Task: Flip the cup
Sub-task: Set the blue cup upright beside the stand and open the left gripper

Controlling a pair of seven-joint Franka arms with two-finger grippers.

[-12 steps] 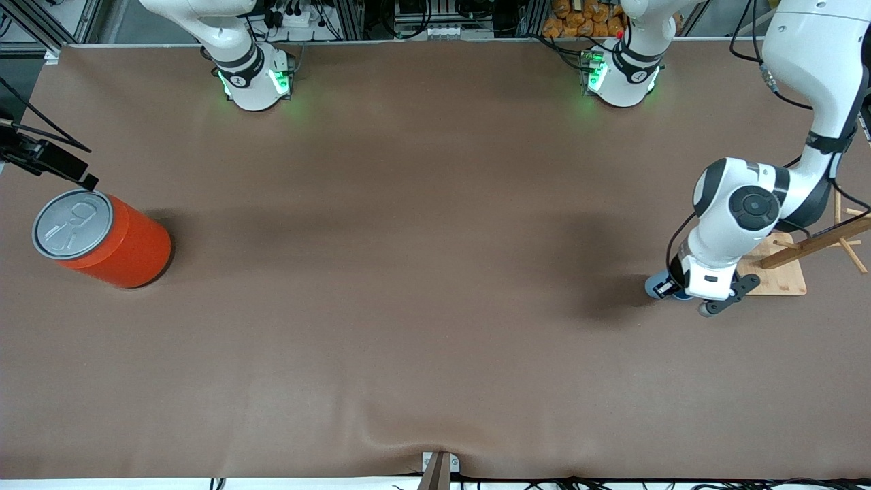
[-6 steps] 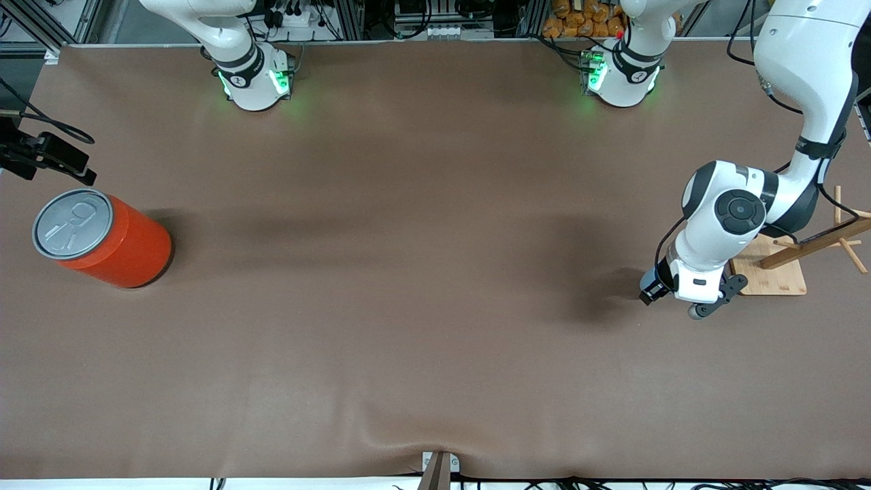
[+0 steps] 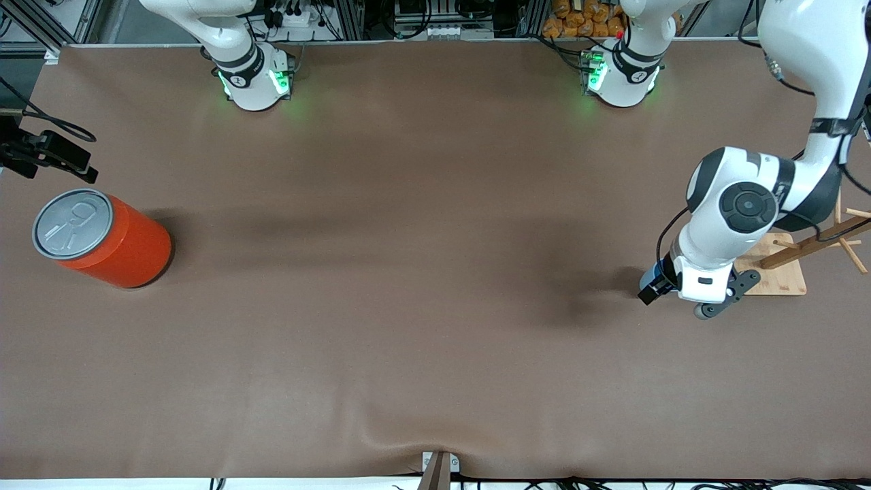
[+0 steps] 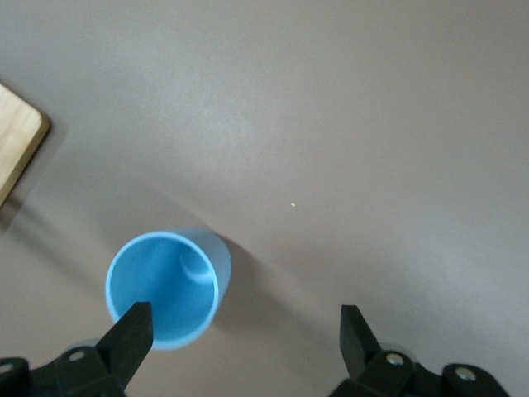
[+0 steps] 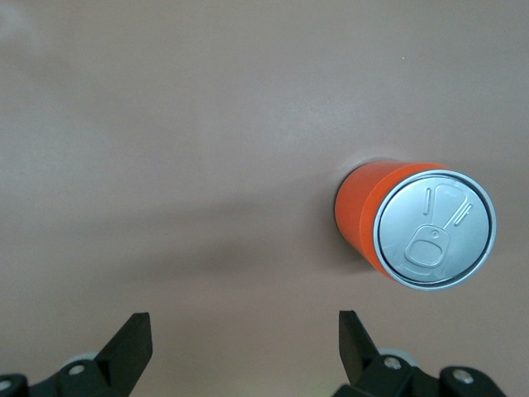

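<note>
The light-blue cup [image 4: 165,285] stands upright on the brown table, mouth up, its darker blue inside showing. My left gripper [image 4: 245,321] hangs open just above it. The cup sits off-centre near one fingertip [image 4: 132,327], and nothing is gripped. In the front view the left hand covers the cup except for a blue sliver [image 3: 648,277], close to the wooden base at the left arm's end of the table. My right gripper [image 5: 245,324] is open and empty over bare table beside the orange can, where that arm waits.
A large orange can [image 3: 102,238] with a grey pull-tab lid [image 5: 434,229] stands at the right arm's end of the table. A wooden base [image 3: 776,275] with a slanted peg stand sits beside the cup; its corner [image 4: 16,141] shows in the left wrist view.
My left gripper has gone from shut on the cup to wide open, letting the cup go, and the hand has lifted a little. The right gripper shifted slightly near the can.
</note>
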